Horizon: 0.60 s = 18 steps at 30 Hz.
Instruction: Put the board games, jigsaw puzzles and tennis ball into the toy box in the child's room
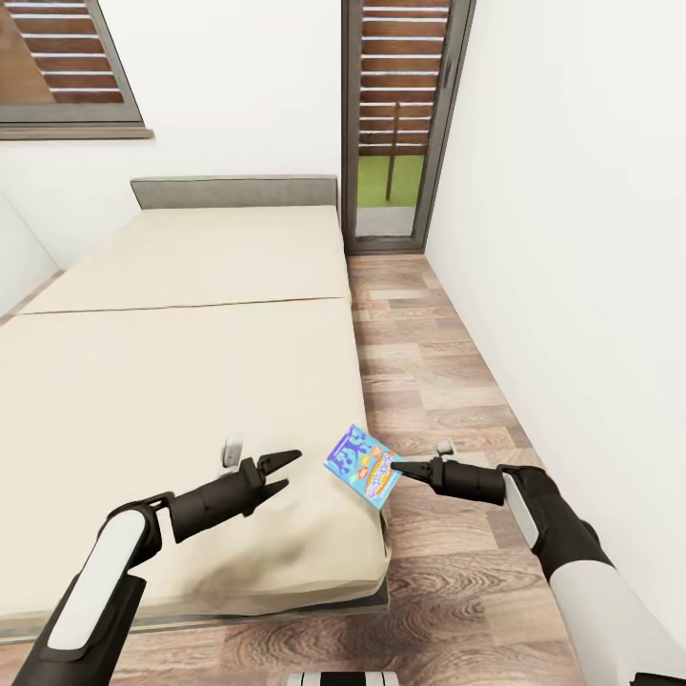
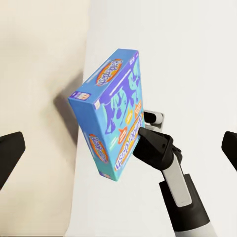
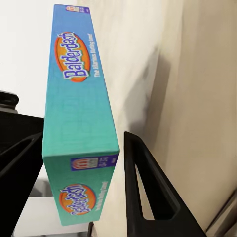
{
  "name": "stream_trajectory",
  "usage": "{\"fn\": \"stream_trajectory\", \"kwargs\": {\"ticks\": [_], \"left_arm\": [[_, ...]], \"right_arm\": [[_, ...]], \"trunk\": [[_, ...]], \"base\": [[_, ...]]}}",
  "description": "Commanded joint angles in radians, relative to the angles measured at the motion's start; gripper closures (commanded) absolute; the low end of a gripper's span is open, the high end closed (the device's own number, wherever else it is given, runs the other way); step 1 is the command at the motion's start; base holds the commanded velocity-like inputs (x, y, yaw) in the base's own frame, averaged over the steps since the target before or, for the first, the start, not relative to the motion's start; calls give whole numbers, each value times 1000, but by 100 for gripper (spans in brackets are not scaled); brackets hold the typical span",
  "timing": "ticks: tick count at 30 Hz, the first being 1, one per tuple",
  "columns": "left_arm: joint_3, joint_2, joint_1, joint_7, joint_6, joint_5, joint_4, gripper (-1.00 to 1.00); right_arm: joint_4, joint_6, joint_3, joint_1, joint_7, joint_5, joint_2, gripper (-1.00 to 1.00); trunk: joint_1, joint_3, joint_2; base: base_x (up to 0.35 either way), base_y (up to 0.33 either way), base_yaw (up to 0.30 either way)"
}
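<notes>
Right gripper [image 1: 400, 468] is closed across the thin dimension of the blue Balderdash board game [image 1: 363, 465], one finger [image 3: 148, 197] on each broad face, as the right wrist view confirms. The box is held clear of the bed [image 1: 191, 381], at the mattress's near right corner, above the edge where bedding meets the wooden floor [image 1: 429, 381]. It sits tilted, its long axis running crosswise to the fingers, with most of its length projecting beyond the grip point toward the bed.

Left gripper [image 1: 282, 473] hangs over the mattress with fingers parted and nothing between them, pointing toward the box from the opposite side, near it but not touching.

Judgement: the box is already secured by the right arm, so the left is not needed for this item. Neither the toy box nor the table shows from this position, so the carry calls for turning away from the bed. The off-centre grip could let the box pivot during travel.
</notes>
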Motion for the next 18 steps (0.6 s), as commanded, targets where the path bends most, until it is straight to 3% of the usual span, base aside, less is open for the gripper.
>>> {"fn": "stream_trajectory", "kwargs": {"ticks": [1,13,18], "left_arm": [[0,0,0,10,2,11,-1,-100],[1,0,26,-2,-12,7,-2,-100],[-1,0,30,-5,-13,6,-2,-100]], "right_arm": [[0,5,0,0,1,-3,0,100],[-53,15,0,16,0,-3,-24,100],[-59,15,0,17,-1,-4,-28,100]], "trunk": [[0,-1,0],[0,-1,0],[-19,15,35]], "base": [[0,0,0],[0,0,0],[0,0,0]]}}
